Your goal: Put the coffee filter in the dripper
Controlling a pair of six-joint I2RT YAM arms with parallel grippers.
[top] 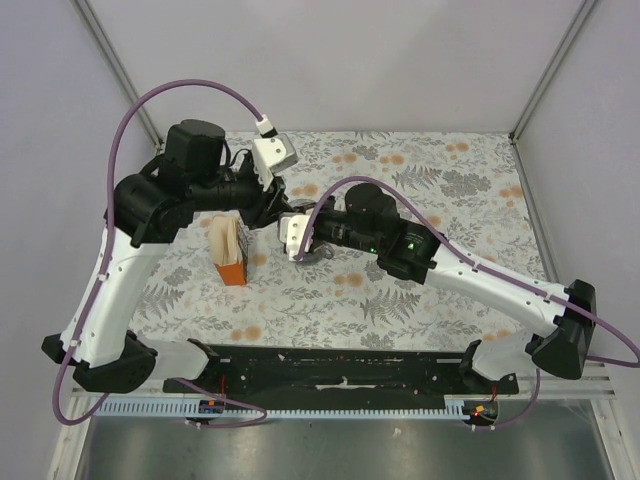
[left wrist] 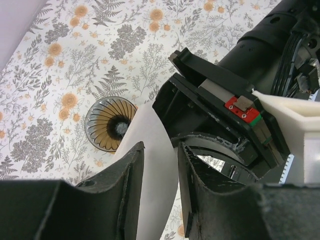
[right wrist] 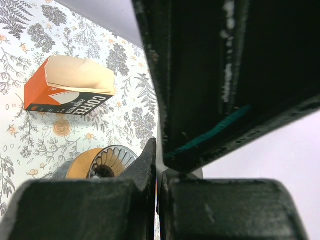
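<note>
**Filter held over the counter, dripper not yet filled**

The left gripper [left wrist: 160, 146] has its jaws on either side of the thin white paper coffee filter [left wrist: 147, 127]; I cannot tell if they pinch it. The right gripper [right wrist: 158, 165] is closed. The small round orange ribbed dripper [left wrist: 100, 120] sits empty at frame left, so the paper must go in point-first. Only the left wrist view shows the filter clearly; the right wrist view adds the orange-and-tan printed packet [right wrist: 65, 90] at upper left

Orange coffee-filter box [top: 231, 258] standing upright, tan papers [top: 224, 237] inside, floral tablecloth [top: 450, 190]
</note>
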